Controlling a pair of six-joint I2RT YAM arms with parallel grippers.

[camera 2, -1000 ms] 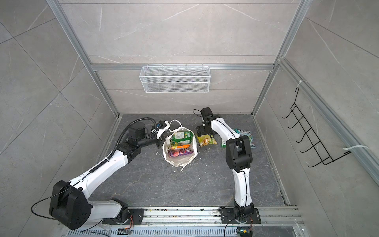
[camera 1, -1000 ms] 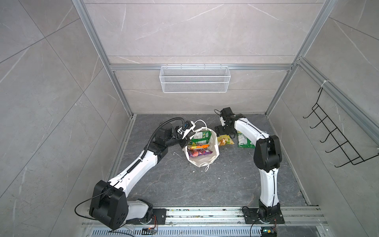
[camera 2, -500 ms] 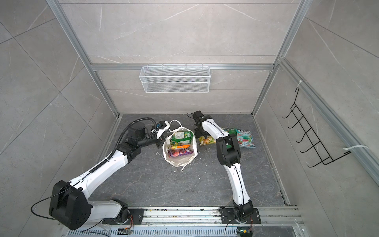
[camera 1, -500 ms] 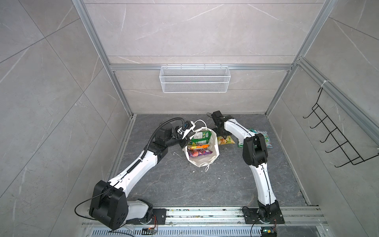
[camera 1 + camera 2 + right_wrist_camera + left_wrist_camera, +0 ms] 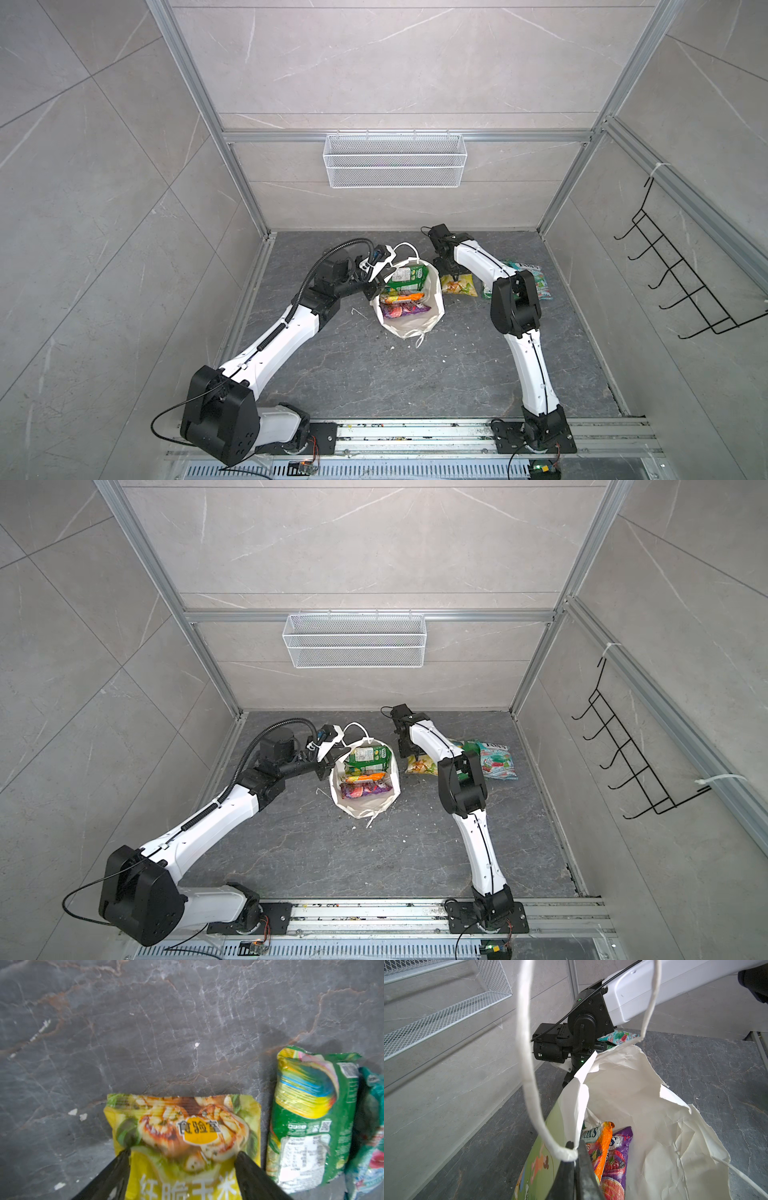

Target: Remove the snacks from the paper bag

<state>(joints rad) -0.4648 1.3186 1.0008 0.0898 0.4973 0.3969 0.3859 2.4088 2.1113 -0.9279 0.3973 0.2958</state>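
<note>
The paper bag [image 5: 409, 328] [image 5: 365, 806] stands open mid-floor, and my left gripper [image 5: 376, 286] [image 5: 328, 766] [image 5: 574, 1147] is shut on its rim where a cord handle [image 5: 529, 1084] is fixed. Inside the bag are a green snack [image 5: 407, 276], an orange one [image 5: 602, 1147] and a purple one [image 5: 616, 1159]. To its right a yellow chip bag [image 5: 461, 286] [image 5: 182, 1124] lies flat. My right gripper [image 5: 451, 277] [image 5: 184, 1152] is open over it, fingers straddling it. Beyond lie a green bag [image 5: 311, 1115] and a teal mint bag [image 5: 536, 278] [image 5: 496, 762].
A white wire mesh basket [image 5: 395, 160] hangs on the back wall. A black hook rack [image 5: 685, 282] is mounted on the right wall. The arms' base rail [image 5: 415, 432] runs along the front edge. Small white scraps dot the grey floor [image 5: 374, 374].
My right arm has swung its elbow and wrist slightly left, uncovering the teal mint bag, and its jaws have narrowed a little. The left arm and paper bag have not moved.
</note>
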